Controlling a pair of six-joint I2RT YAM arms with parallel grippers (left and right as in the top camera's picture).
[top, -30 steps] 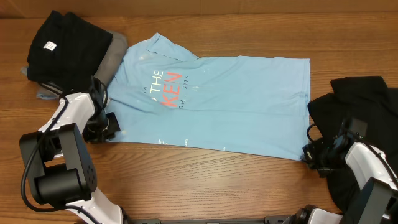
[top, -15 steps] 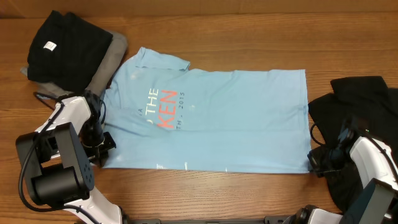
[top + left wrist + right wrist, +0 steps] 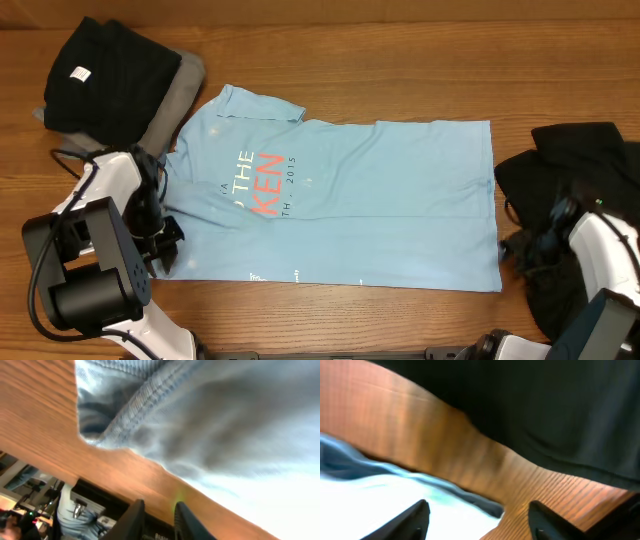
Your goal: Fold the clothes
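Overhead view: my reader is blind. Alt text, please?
A light blue lettered T-shirt lies flat on a wooden table, the left end effector and right end effector at its lower corners. Black garments sit upper left and far right.

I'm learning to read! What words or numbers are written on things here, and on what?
"THE", white, on the light blue T-shirt.
"KEN", red, same shirt; its start may be hidden by a fold.
"2015", small, beside it.
Too small to read: white tag on the black garment; hem print.
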